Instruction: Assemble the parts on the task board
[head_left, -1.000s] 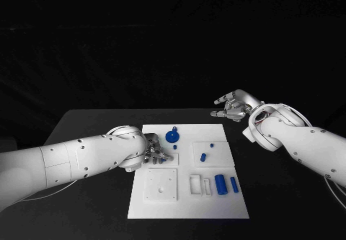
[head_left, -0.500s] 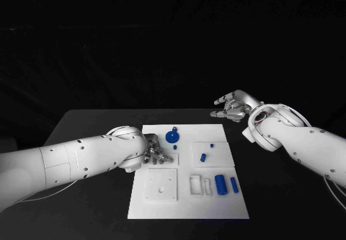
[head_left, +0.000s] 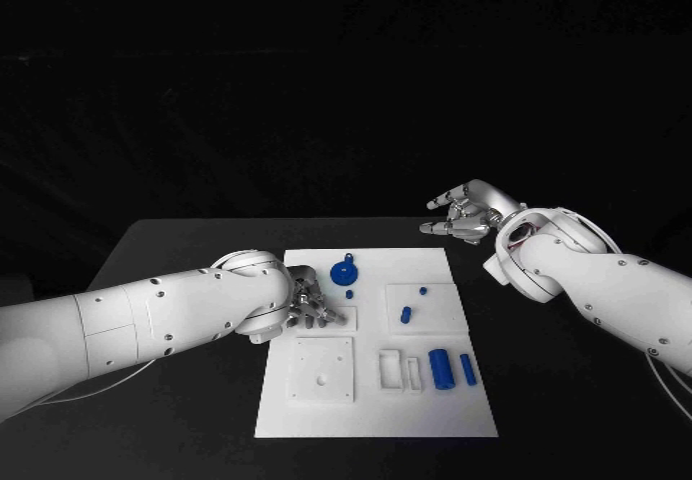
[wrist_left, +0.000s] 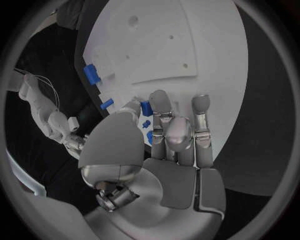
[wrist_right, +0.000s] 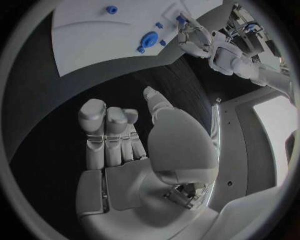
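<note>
The white task board (head_left: 378, 400) lies in the middle of the black table. My left hand (head_left: 307, 305) hovers over the board's left side, fingers bent down. Between its thumb and a finger it pinches a small blue part (wrist_left: 145, 108), and a smaller blue piece (wrist_left: 145, 123) lies just under the fingers. A round blue part (head_left: 345, 272) and a small blue peg (head_left: 351, 294) stand just beyond the hand. My right hand (head_left: 464, 215) hovers above the table past the board's far right corner, fingers loosely bent and holding nothing.
A raised white block (head_left: 433, 318) carries two small blue pieces. Near the front are a blue cylinder (head_left: 441, 368), a blue bar (head_left: 469, 369), a white slotted frame (head_left: 392, 368) and a white square plate (head_left: 323, 368). Black table surrounds the board.
The left hand's fingers have shifted slightly over the small blue part. The right hand has stayed where it was.
</note>
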